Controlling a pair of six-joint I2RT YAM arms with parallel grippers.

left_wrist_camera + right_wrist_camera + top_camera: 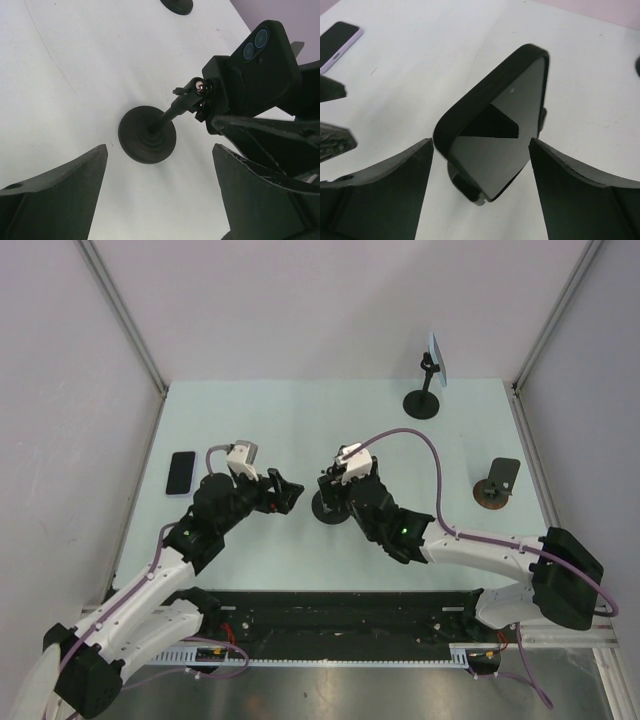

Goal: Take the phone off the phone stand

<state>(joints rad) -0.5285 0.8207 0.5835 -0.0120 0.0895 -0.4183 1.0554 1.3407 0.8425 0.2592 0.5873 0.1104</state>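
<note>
Pale surface (pixel 300 420) carried the stand (pixel 147 135); your right fingers (pixel 380 195) stood apart flanking the phone (pixel 495 140), left fingers (pixel 55 195) likewise apart. Grasp step pending: closing right, then lifting, appeared next.

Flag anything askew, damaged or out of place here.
Nothing stands out. The black phone sits tilted in its phone stand as expected, screen unbroken; a second phone lies flat on the table at the left, intact.

Top view looks down from behind; 2 wrist views closely share the phone (pixel 495 140), opposite sides.
</note>
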